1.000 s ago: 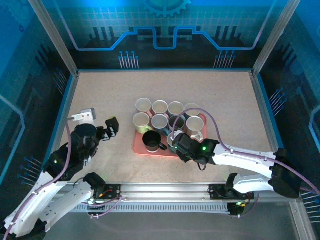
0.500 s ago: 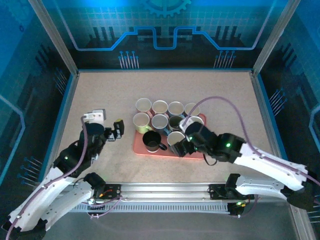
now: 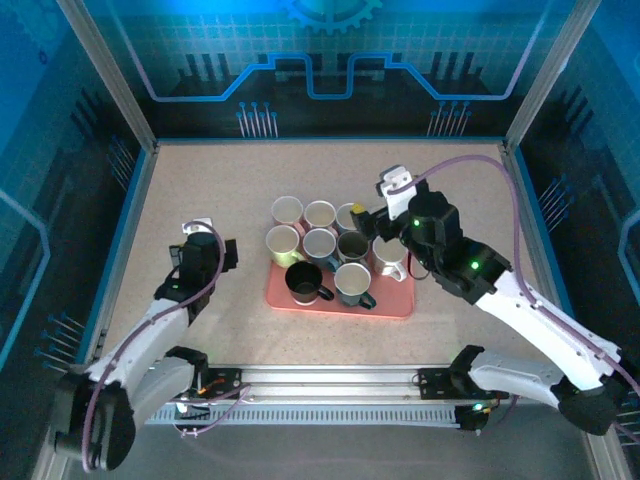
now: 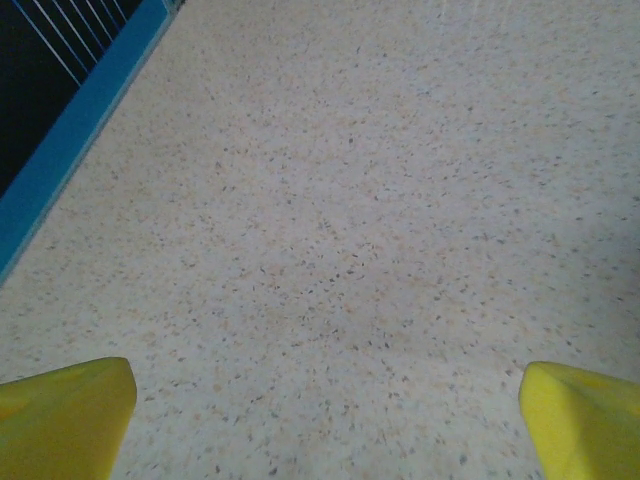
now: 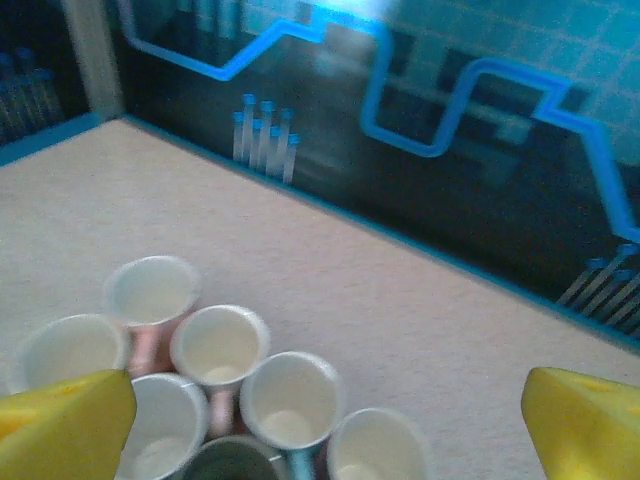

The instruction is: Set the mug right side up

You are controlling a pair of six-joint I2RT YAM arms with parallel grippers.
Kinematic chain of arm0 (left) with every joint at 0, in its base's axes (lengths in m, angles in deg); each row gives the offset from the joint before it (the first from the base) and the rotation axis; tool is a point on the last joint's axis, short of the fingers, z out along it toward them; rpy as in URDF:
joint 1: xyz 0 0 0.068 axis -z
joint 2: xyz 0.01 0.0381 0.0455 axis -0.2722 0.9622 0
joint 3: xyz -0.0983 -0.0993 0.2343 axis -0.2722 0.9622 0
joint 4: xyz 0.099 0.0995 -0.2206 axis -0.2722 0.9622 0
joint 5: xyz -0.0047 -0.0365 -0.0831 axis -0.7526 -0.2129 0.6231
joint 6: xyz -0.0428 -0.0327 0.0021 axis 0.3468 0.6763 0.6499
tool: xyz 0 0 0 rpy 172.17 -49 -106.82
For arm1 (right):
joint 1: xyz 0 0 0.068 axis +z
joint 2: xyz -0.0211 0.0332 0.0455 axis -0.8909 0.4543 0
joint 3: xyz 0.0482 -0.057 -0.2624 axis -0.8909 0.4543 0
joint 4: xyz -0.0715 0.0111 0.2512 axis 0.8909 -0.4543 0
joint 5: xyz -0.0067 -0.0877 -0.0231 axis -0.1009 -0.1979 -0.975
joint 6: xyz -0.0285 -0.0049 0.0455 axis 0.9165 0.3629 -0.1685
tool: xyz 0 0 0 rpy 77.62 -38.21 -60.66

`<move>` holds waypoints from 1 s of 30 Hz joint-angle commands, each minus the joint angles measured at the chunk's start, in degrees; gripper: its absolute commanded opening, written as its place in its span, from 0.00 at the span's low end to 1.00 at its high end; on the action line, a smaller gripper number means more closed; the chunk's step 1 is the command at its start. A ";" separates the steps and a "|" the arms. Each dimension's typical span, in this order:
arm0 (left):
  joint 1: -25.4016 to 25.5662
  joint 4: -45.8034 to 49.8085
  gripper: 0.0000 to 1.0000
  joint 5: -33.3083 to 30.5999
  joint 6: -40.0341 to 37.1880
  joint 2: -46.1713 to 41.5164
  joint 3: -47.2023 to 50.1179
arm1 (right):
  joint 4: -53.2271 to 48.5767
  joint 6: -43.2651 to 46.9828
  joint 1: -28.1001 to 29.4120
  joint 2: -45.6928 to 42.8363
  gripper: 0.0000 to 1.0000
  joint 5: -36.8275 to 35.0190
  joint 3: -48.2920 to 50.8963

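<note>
A grey mug [image 3: 352, 284] stands mouth up at the front of the pink tray [image 3: 392, 304], beside a black mug [image 3: 303, 282]. Several pale mugs [image 3: 319, 214] fill the tray's back rows, all mouth up. My right gripper [image 3: 372, 225] hovers open over the back right mugs, touching none. In the right wrist view its yellow fingertips [image 5: 66, 424] frame the right gripper [image 5: 325, 425] above white mug mouths [image 5: 220, 345]. My left gripper [image 3: 203, 252] is open over bare table left of the tray. The left gripper [image 4: 325, 420] holds nothing between its yellow fingertips [image 4: 62, 415].
The blue table rim [image 4: 70, 140] runs close on the left arm's side. Glass walls and metal posts [image 3: 110, 80] enclose the table. Speckled tabletop [image 3: 430, 170] stretches behind and to both sides of the tray.
My right gripper opened, let go of the grey mug at the tray's front, then rose and swung back over the far right mugs. The left arm lowered over the bare table left of the tray.
</note>
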 commanded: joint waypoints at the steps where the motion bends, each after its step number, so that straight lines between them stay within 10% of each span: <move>1: -2.40 -17.92 0.99 2.60 -0.70 4.12 4.80 | 7.73 -1.87 -7.04 1.99 1.00 -7.48 0.07; 6: -4.15 -35.19 0.99 2.23 -0.27 10.23 9.40 | 11.48 4.16 -14.52 2.22 1.00 3.63 6.68; 15: -7.55 -52.07 0.99 10.75 -1.95 27.57 5.89 | 15.52 -9.29 -32.39 3.83 1.00 3.11 26.79; 21: -9.36 -55.04 0.99 15.83 -2.10 33.74 4.26 | 50.82 -4.23 -37.16 5.07 1.00 13.47 45.82; 30: -9.10 -55.30 0.99 15.47 -2.36 33.84 4.19 | 83.52 -0.82 -38.07 29.62 1.00 18.86 47.98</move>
